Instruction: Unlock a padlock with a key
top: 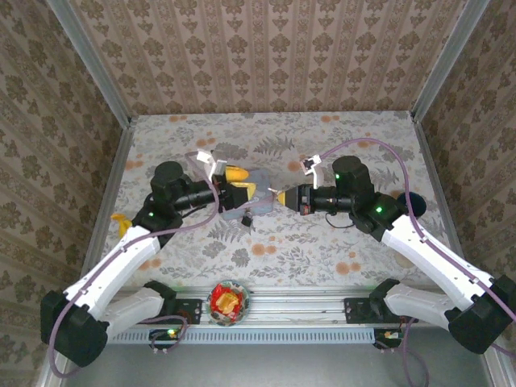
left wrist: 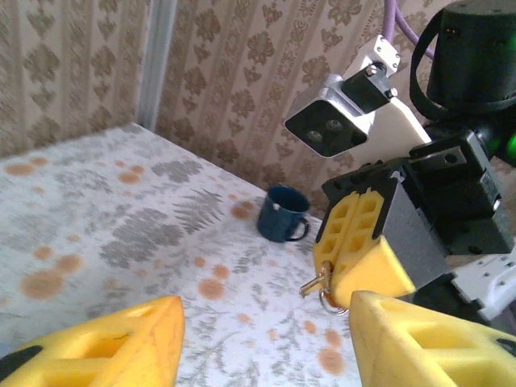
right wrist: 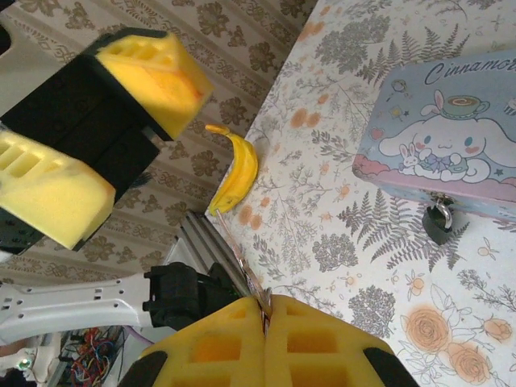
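Note:
The padlock (right wrist: 439,223), a small dark block with a silvery loop, hangs on the front of the pale blue cartoon tin (right wrist: 451,137); from above the padlock (top: 247,218) lies just below the tin (top: 260,203). My right gripper (right wrist: 266,316) is shut on the key (right wrist: 242,258), whose thin blade sticks out ahead. In the left wrist view the key (left wrist: 314,283) and its ring poke from the right gripper (left wrist: 332,274). My left gripper (left wrist: 266,330) is open over the tin and holds nothing. From above, the left gripper (top: 239,183) faces the right gripper (top: 281,196), a short gap apart.
A banana (right wrist: 236,169) lies by the left table edge, also seen from above (top: 121,223). A dark blue mug (left wrist: 282,214) stands at the right behind the right arm. A bowl (top: 229,300) of red and yellow things sits at the near rail.

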### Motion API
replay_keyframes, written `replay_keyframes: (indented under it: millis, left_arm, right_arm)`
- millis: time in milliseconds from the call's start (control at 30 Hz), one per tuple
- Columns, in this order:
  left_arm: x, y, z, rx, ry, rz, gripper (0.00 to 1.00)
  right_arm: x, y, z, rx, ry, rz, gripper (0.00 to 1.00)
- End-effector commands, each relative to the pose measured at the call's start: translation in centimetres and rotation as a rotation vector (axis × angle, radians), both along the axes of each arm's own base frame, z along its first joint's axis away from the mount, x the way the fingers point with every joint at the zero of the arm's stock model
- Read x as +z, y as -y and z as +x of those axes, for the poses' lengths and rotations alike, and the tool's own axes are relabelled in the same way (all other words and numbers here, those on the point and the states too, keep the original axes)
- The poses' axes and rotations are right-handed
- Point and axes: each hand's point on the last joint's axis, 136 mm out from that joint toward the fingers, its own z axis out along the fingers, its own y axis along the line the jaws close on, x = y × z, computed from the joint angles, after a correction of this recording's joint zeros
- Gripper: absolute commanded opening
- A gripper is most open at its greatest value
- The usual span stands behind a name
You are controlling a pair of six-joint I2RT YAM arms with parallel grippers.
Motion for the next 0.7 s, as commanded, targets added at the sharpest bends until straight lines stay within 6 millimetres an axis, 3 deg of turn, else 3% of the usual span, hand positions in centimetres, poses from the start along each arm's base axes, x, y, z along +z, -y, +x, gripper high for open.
replay_keyframes:
  millis: [0,333,567,667]
  left_arm:
    - [1.7,0.9,-1.5,-0.119,-0.089,-0.051,0.52]
    - [1.2,2.6,-1.9,-0.213,-0.160,-0.070,0.33]
    - [1.2,3.5,-2.3,-0.262,-0.172,-0.084,0.30]
    - [1.2,3.6,-2.1,-0.261,-0.174,-0.084,0.23]
  right_arm:
    - [0.6,-0.5,-0.4,0.035,0.007,0.043,0.00]
    - [1.0,-1.2,-0.7,0.067,0.017,0.068,0.00]
    - [1.2,-1.4,-0.8,0.076,0.027,0.076,0.00]
    - [1.1,-1.5,-0.7,0.078,0.027,0.078,0.00]
